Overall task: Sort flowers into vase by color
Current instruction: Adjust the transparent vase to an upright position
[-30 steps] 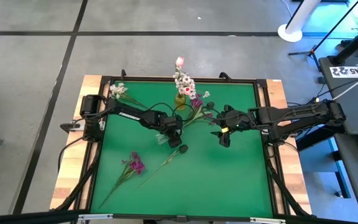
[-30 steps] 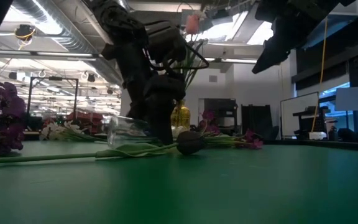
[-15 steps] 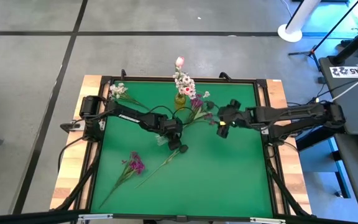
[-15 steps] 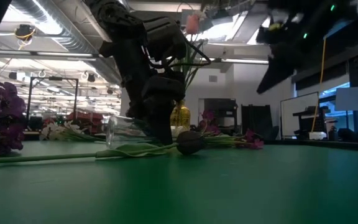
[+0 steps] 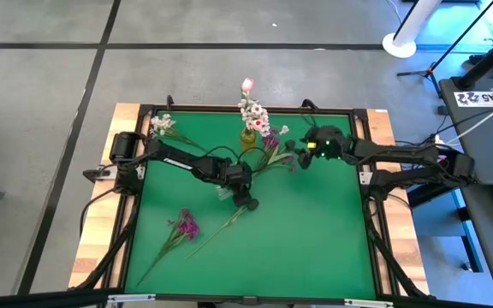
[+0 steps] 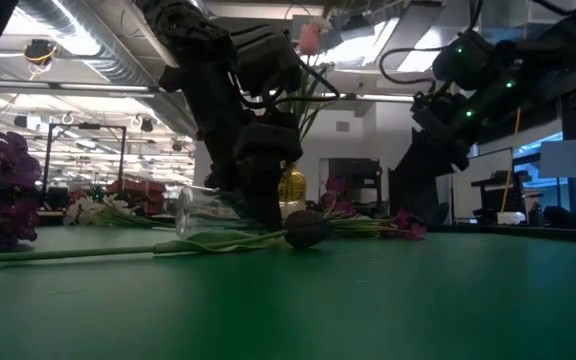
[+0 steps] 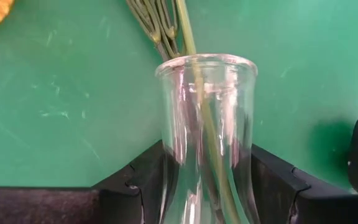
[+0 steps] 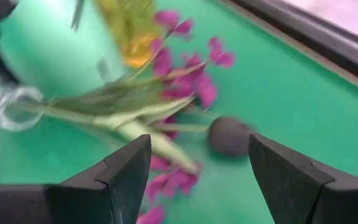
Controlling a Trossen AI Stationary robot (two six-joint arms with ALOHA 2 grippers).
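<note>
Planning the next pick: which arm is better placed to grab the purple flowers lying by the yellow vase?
The right. Its open right gripper hovers beside the purple flowers, which fill its wrist view. The left gripper is shut on the clear vase.

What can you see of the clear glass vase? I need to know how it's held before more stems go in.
The clear glass vase is a narrow-necked bottle with a rounded rim, lying on its side on the green table near the middle. The left gripper clamps its neck. Green stems run through the mouth into it.
</note>
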